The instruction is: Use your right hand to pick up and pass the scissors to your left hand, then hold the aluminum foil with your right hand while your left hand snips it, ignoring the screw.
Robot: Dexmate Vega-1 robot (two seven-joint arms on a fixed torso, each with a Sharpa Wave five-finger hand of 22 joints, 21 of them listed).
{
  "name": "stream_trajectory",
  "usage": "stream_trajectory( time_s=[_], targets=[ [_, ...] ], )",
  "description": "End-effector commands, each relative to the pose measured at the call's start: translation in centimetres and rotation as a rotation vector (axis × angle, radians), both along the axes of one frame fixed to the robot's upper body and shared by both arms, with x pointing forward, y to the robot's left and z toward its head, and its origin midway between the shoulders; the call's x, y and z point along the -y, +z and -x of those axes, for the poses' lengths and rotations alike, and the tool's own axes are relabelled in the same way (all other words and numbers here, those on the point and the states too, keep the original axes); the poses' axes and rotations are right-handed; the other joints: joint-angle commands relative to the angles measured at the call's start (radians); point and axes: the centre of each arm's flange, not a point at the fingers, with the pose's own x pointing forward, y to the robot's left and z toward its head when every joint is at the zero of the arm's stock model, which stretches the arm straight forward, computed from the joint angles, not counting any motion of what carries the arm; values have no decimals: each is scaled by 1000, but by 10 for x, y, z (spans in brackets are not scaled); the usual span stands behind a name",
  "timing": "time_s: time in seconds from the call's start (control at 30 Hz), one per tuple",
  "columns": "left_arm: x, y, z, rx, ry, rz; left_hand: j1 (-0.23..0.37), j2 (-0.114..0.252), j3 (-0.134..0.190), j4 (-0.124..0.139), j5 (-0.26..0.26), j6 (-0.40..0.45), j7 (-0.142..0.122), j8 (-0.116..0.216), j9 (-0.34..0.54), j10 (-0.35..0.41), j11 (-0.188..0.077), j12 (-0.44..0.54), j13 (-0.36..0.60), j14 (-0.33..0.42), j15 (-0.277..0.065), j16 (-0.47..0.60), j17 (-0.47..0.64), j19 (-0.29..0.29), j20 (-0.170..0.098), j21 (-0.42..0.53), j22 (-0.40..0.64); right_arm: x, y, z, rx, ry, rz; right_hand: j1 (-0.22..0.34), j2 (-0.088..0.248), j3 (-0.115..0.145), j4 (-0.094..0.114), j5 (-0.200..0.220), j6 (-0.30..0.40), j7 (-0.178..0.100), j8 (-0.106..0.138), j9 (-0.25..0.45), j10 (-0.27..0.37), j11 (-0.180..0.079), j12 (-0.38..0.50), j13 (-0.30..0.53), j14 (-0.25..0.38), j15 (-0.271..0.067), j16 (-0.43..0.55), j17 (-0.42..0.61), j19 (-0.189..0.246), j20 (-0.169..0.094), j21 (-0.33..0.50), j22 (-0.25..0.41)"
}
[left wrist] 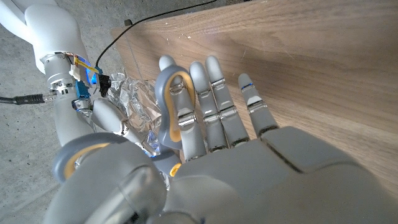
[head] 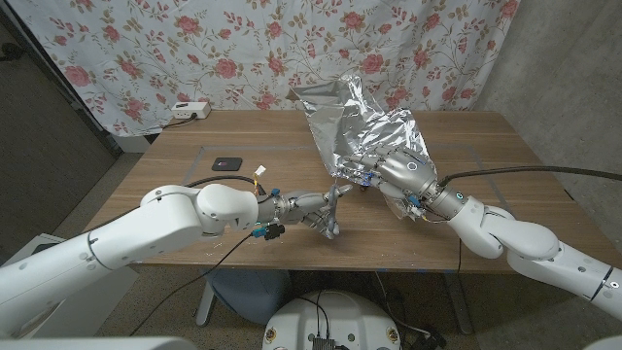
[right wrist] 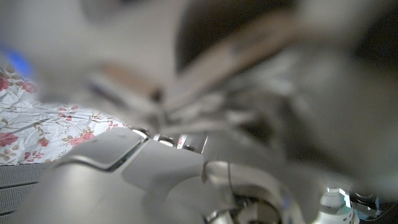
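Observation:
My right hand (head: 394,175) grips a large crumpled sheet of aluminum foil (head: 362,122) and holds it up above the middle of the table. My left hand (head: 309,209) holds the scissors (head: 335,202) just below and left of the foil's lower edge, blades pointing up toward it. In the left wrist view a grey scissor handle with a yellow inner rim (left wrist: 177,102) loops over one finger of my left hand (left wrist: 211,143), and the foil (left wrist: 134,102) lies to the left of the fingers. The right wrist view is blurred, with my right hand (right wrist: 143,174) close behind grey foil (right wrist: 261,81).
A small black flat object (head: 226,163) lies on the wooden table (head: 486,146) at mid left. A white power strip (head: 190,110) sits at the far left corner. A floral curtain (head: 146,49) hangs behind the table.

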Motion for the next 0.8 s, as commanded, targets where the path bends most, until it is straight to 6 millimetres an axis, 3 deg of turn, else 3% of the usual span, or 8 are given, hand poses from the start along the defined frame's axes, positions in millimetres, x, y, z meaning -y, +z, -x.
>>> stream_trajectory(
  time_s=[0.03,0.57,0.8],
  targets=[
    [-2,-1,-2,4,10,14,1,-1,-5,8,0,-15,20,-5,3,14,-7,4,7,3,-1,3,0,3,-3,1,2,-1,-1,0,1,0,7,14,4,-2,2,-1,9,0,1,5,8,-3,5,2,6,-188,-5,4,-1,-7,1,3],
    [1,1,-6,-6,5,13,-19,-21,-14,15,4,-10,21,-9,7,18,-10,3,4,6,1,4,1,3,-3,0,2,-1,-6,1,8,-1,17,17,4,-6,3,-2,13,-1,1,6,8,-3,6,0,6,-188,-7,6,-2,-7,1,3],
    [3,0,-7,-11,0,13,-6,-1,1,14,5,-5,19,-11,8,23,-13,3,3,10,0,6,-1,7,-3,2,2,0,-7,0,11,-1,19,18,5,-8,4,-2,15,-2,1,6,9,-3,7,-1,7,-188,-8,8,-2,-7,1,3]
  ],
)
